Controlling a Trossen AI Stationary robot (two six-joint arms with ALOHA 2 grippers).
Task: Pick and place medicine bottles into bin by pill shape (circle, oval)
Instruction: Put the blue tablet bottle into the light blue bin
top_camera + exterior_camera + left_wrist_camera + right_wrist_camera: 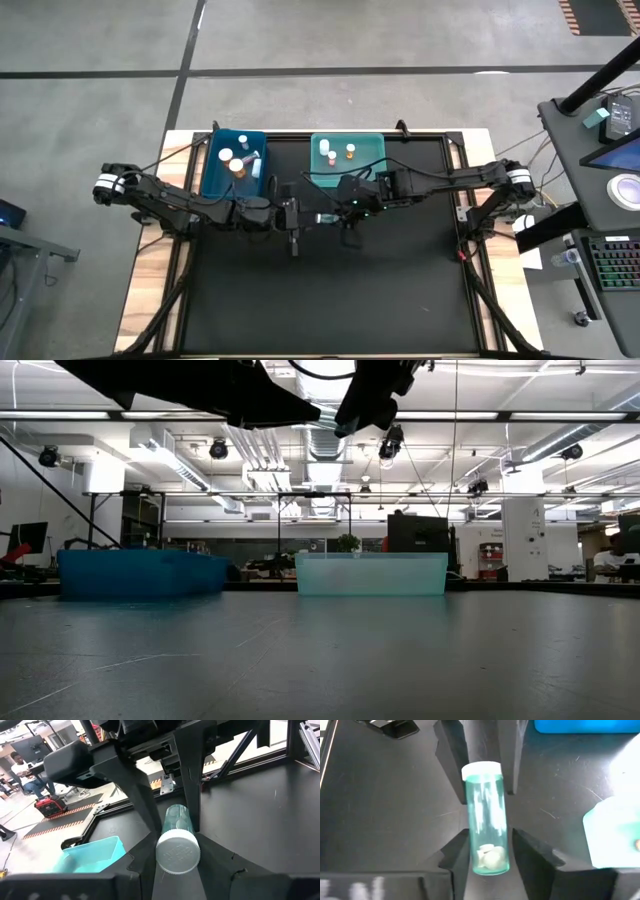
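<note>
One medicine bottle [485,815], clear with a white cap and a few white pills at its bottom end, hangs in the air over the middle of the table between both grippers. My left gripper [177,851] is shut on its cap end. My right gripper [487,854] is shut on its bottom end. In the high view the two grippers meet nose to nose, left gripper [293,215] and right gripper [332,216]. Other medicine bottles stand in the blue bin [215,182] and the teal bin [370,165]. My left gripper pinches the bottle's white cap [161,856] between its two fingers. It comes about level from the table's left, with the bottle lying along the fingers. The bottle is clear of the table. My right gripper has the bottle's bottom end [476,851], where the pills lie, between its two fingers. It comes from the table's right, slanting down, fingers along the bottle. The bottle lies roughly level in the air.
The blue bin [140,572] and the teal bin [370,573] stand side by side at the table's far edge. The black table top [330,300] stretches bare toward the near edge. Both arms hang high over the table in the low view.
</note>
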